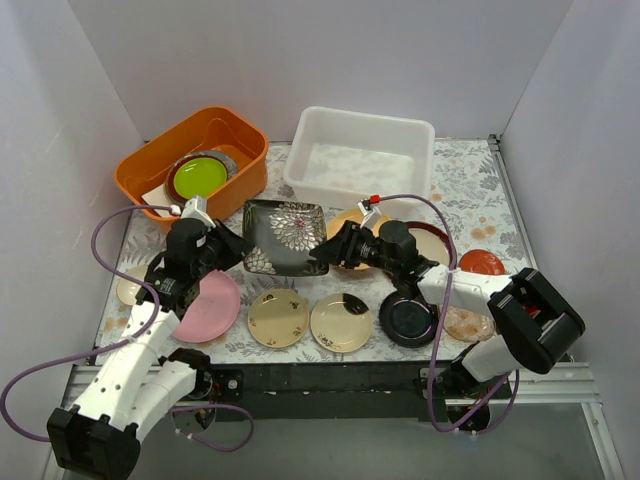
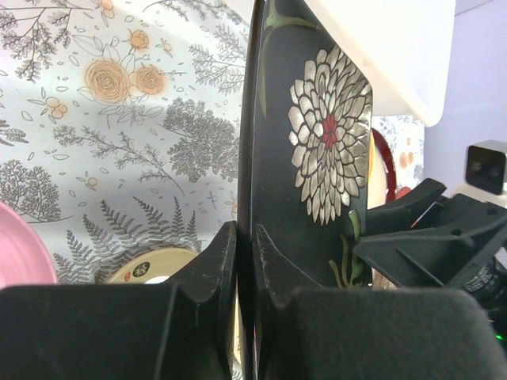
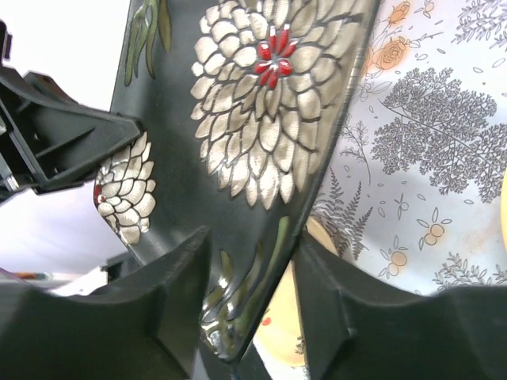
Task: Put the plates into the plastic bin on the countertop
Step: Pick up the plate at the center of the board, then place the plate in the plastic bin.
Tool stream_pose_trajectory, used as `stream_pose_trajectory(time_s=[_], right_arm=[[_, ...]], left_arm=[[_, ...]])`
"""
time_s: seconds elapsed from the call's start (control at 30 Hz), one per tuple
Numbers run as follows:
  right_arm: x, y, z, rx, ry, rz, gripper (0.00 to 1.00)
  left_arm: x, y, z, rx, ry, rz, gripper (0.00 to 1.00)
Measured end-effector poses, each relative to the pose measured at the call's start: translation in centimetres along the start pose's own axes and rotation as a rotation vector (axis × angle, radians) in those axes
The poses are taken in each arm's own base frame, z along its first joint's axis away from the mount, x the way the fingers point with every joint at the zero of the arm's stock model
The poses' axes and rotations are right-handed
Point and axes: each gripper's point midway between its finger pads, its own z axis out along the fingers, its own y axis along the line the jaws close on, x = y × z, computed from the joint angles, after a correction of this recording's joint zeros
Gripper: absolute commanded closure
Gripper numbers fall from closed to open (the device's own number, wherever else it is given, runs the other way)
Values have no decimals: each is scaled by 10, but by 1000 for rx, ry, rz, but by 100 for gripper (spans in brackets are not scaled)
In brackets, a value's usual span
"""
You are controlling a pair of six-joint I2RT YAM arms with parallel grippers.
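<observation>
Plate watch, top cam: spotting black floral sq plate (image 1: 285, 235) dead centre, held tilted above counter (image 1: 460, 190), caught betw both arms. Clenched hard on its 9 o'clock edge w/ L gripper (image 1: 232, 245). From L wrist cam, seeing both fingers (image 2: 218, 261) pressed on either face of rim, plate edge-on and running straight up thru view.

Over at 3 o'clock edge, finding R gripper (image 1: 330, 245) straddling rim, not clamped. From R wrist cam, seeing one finger over flowered face, other one just off the back w/ a sliver of gap showing. Calling that released, jaws apart round the edge.

Not in white bin (image 1: 300, 170) yet. Placing sq plate at approx 7 o'clock from bin, near its front wall, apart from it.

Scanning the rest, clock taken from sq plate:
- 10 o'clock: orange tub (image 1: 140, 165) w/ green plate (image 1: 198, 177) inside.
- 7 o'clock: pink plate (image 1: 210, 310), partly under L arm.
- 6 o'clock: two gold plates (image 1: 278, 318), side by side on counter.
- 5 o'clock: glossy black plate (image 1: 408, 320), partly under R arm.
- 4 o'clock: speckled pinkish plate (image 1: 470, 324), just beside black one.
- 3 o'clock: orange-red plate (image 1: 482, 262), out by counter's edge.

Also catching a cream plate (image 1: 350, 222) peeking from under R gripper, mostly hidden.
</observation>
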Motion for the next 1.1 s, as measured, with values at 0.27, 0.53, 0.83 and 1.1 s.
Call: stream_pose_trajectory(time_s=[0.27, 0.53, 0.83, 1.1], right_arm=[[0, 0, -1, -42, -9, 40, 83], [-14, 0, -1, -46, -50, 147, 99], [-28, 9, -14, -30, -60, 36, 99], [-45, -8, -23, 64, -26, -98, 99]], left_arm=[[-5, -10, -1, 46, -16, -2, 100], [-11, -19, -2, 93, -39, 42, 100], [-9, -25, -4, 117, -20, 48, 66], [-28, -44, -12, 162, -73, 64, 40]])
